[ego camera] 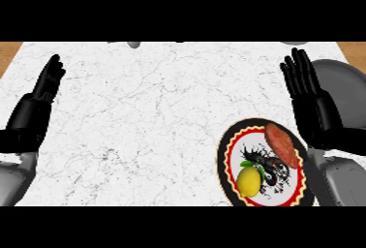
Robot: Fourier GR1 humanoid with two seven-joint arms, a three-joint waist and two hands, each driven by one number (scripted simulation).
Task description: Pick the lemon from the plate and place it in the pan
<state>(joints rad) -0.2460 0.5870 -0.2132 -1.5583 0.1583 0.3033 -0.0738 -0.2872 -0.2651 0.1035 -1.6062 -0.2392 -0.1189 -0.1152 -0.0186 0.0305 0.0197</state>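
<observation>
On the plate (227,145), lemon (249,181) left of right hand (306,89).

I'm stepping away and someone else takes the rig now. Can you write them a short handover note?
Left hand: open, fingers up, resting at the counter's left edge, holding nothing.
Right hand: open, fingers up, at the right, holding nothing.
Lemon: on the decorated plate, lower left part, with a reddish-brown item on the plate's upper right.
Pan: grey, at the right edge, partly hidden behind the right hand.
Done: nothing; lemon untouched.
Left: grasp the lemon, carry it to the pan, release.
</observation>
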